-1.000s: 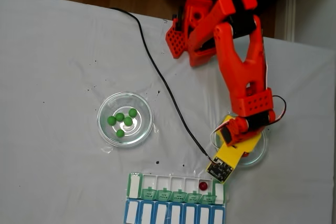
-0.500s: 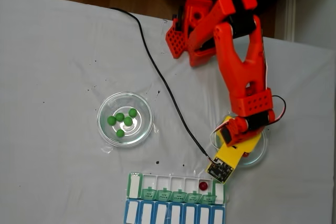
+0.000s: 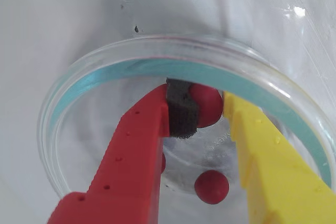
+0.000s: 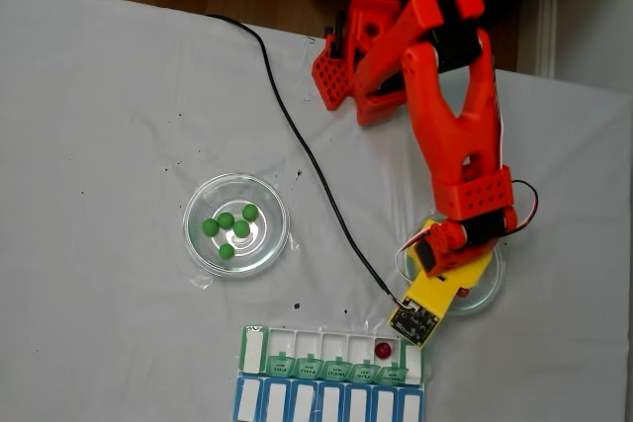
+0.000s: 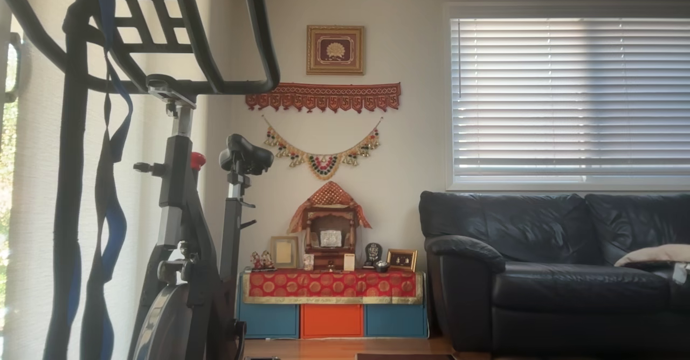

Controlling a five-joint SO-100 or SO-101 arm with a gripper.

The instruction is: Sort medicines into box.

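Observation:
In the wrist view my gripper [image 3: 205, 99] is down inside a clear glass dish [image 3: 79, 87]. Its red finger with a black foam pad [image 3: 181, 109] and its yellow finger [image 3: 262, 156] are shut on a dark red ball [image 3: 209, 106]. Another red ball [image 3: 211, 186] lies loose on the dish floor, and a third peeks from behind the red finger [image 3: 163, 162]. In the fixed view the orange arm [image 4: 460, 135] reaches over this right-hand dish [image 4: 487, 289]. The box [image 4: 331, 378] lies at the bottom edge with one red ball [image 4: 383, 350] in a compartment.
A second glass dish [image 4: 272, 207] on the left holds several green balls [image 4: 233, 226]. A black cable [image 4: 307, 155] runs across the white cloth to the wrist camera board [image 4: 413, 320]. The other view looks into a room with a sofa [image 5: 555, 268] and an exercise bike [image 5: 183, 214].

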